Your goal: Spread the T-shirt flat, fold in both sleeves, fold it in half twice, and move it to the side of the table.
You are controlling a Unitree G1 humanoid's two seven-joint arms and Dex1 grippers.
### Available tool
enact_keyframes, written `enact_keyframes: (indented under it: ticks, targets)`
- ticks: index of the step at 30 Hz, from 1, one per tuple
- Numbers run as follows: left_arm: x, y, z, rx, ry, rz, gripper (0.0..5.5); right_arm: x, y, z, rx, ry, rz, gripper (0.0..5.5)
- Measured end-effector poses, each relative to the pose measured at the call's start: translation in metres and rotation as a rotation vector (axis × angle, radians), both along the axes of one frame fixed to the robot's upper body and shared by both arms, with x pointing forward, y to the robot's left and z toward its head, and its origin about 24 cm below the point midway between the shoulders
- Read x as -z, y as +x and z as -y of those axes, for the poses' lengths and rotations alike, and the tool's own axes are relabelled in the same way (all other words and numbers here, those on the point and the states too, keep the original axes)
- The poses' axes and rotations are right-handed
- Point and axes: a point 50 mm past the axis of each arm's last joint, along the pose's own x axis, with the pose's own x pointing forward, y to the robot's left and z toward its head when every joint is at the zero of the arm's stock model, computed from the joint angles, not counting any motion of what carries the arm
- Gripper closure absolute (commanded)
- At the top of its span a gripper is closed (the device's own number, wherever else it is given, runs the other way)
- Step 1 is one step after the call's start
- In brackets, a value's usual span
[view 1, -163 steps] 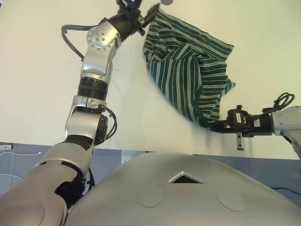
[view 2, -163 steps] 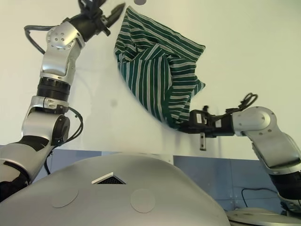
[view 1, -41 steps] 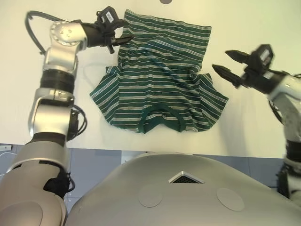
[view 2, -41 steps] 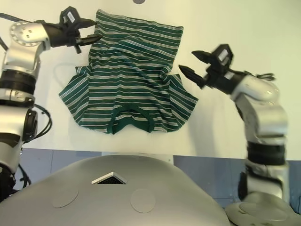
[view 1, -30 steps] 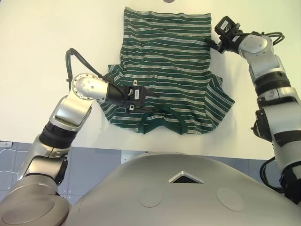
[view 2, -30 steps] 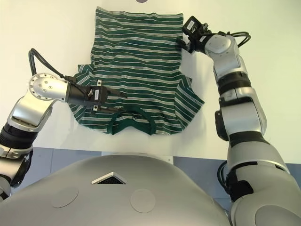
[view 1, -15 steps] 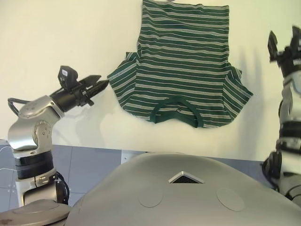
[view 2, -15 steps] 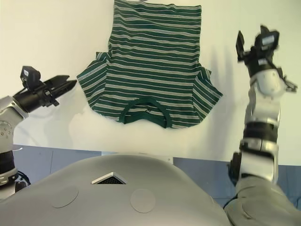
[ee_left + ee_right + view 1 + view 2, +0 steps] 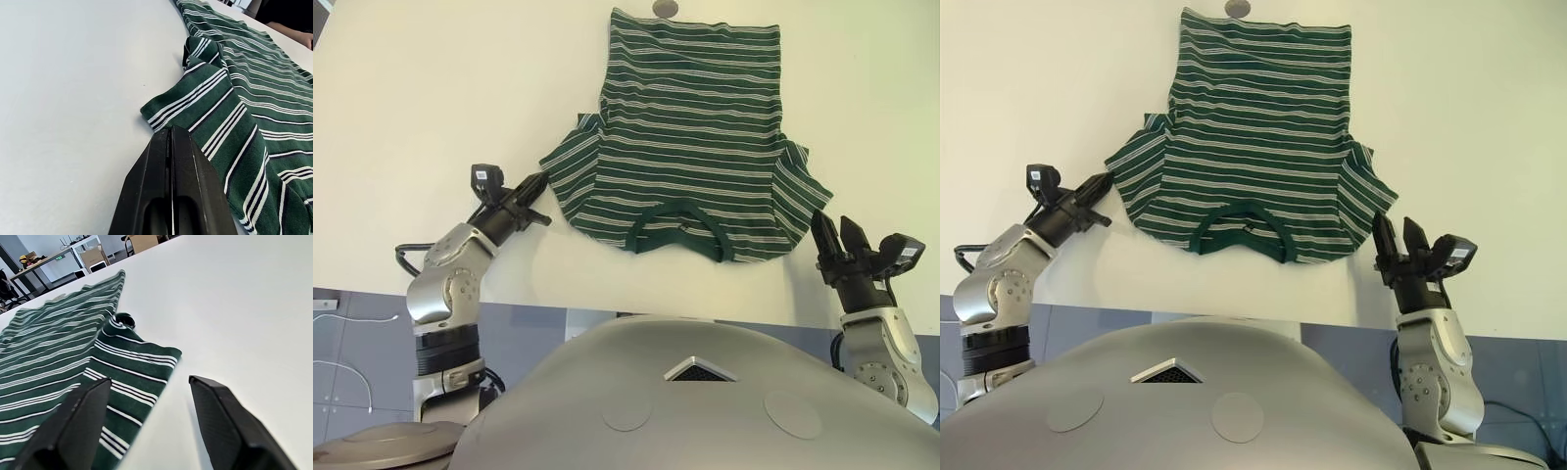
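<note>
The left gripper (image 9: 171, 131) has its two fingers pressed together with nothing between them, and its tip sits right at the hem corner of the T-shirt's left sleeve (image 9: 570, 162); whether it touches the cloth cannot be told. The right gripper (image 9: 837, 237) is spread wide and holds nothing. It is poised above the near edge of the table (image 9: 431, 98), with the corner of the right sleeve (image 9: 798, 186) just ahead of its fingers. The green striped T-shirt (image 9: 690, 127) lies spread on the table between the two arms, collar toward the robot, hem at the far side, and both sleeves out to the sides, unfolded.
</note>
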Motion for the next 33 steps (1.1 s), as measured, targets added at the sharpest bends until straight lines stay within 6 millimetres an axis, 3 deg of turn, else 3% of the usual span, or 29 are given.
enact_keyframes:
  ticks: [10,17,22,28,33]
  targets:
    - [-0.009,-0.005,-0.005,-0.025,-0.015,0.026,3.46,0.013,0.009,0.009,-0.023,-0.064,0.008,2.52]
    - [-0.007,0.013,-0.010,-0.086,0.053,0.056,3.41,0.016,0.016,0.011,-0.027,-0.073,0.032,2.52]
    - [-0.002,0.020,0.001,-0.016,0.105,0.062,4.40,0.017,0.021,0.009,-0.038,-0.087,0.038,2.52]
    - [0.000,0.011,0.004,0.060,0.180,0.074,5.46,0.018,0.020,0.007,-0.030,-0.081,0.050,2.52]
    - [-0.005,0.011,0.008,0.058,0.143,0.109,5.46,0.019,0.017,0.005,-0.050,-0.082,0.049,2.52]
